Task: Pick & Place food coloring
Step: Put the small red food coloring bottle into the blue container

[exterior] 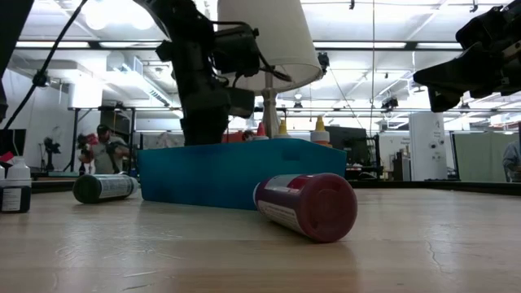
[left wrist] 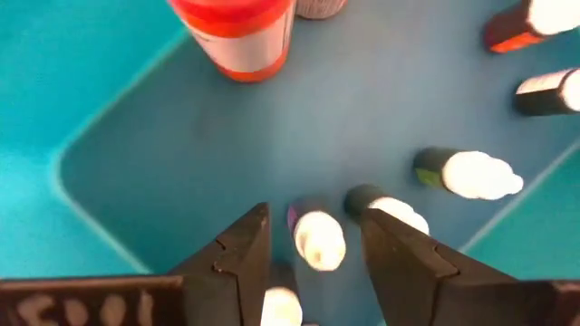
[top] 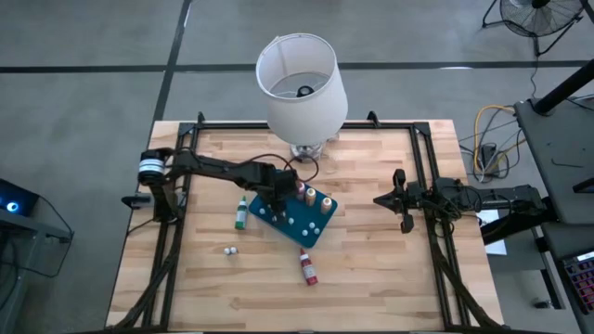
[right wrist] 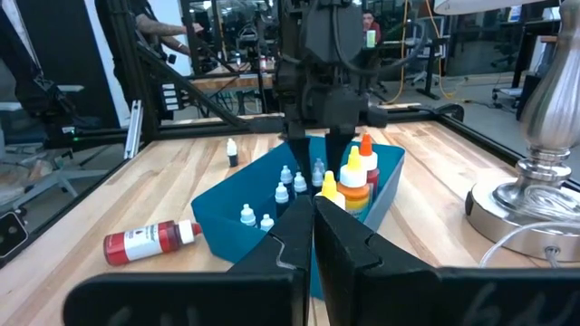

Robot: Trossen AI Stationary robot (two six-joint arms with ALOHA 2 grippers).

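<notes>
A teal-blue tray [top: 320, 230], a red bottle [top: 307, 269], a green bottle [top: 241, 214], a white lampshade [top: 299, 82].

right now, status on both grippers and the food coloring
Left gripper open over the teal tray, a small bottle between its fingers. Right gripper shut, parked right. Red bottle and green bottle lie outside.

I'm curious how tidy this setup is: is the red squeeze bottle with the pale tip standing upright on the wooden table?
No, the red squeeze bottle lies on its side on the wooden table, outside the teal-blue tray.
</notes>
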